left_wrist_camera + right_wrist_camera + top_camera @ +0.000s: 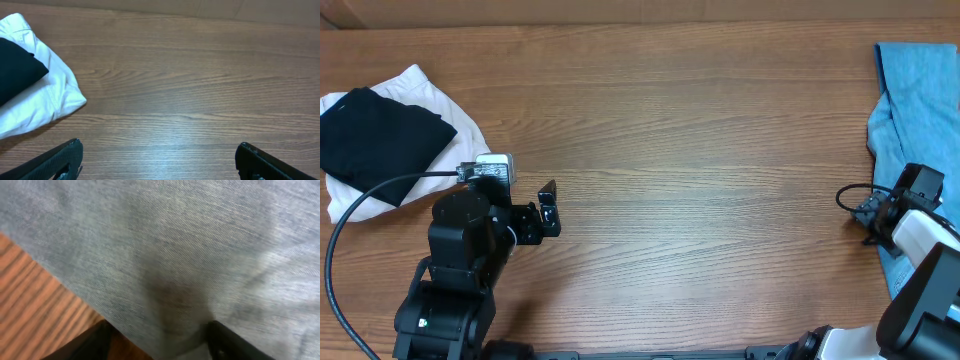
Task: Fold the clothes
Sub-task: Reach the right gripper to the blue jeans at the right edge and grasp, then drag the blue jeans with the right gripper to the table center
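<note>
Task barely begun. The jeans [920, 90] lay bunched in a heap at the desk's [700, 150] right edge, toward the far-right corner. They weren't spread and no fold had been made. By my read everything was left to do: pull them to the middle, flatten, then fold.

Right gripper [157, 340] was down on the denim at the right edge, approx. midway along it. Its wrist view showed cloth filling the frame w/ both fingertips [97, 342] dark at the bottom and a crease of fabric running into the gap between them. The fingers stood apart, but whether they'd pinched that crease or just rested on it, can't tell.

Left gripper [548, 208] hung over bare wood toward the near-left corner, jaws wide, nothing in them.

A white folded garment [440, 95] w/ a black one [380, 135] on top sat at the left edge toward the far-left corner, well apart from the jeans. Prob. not part of the job.

Hard to make out: the jeans ran off the overhead frame on the right, so waist, hems, pockets & overall layout weren't visible. Right arm [930, 270] covered part of the heap's near end. The right wrist view was too close & soft to say which part of the jeans it sat on.
</note>
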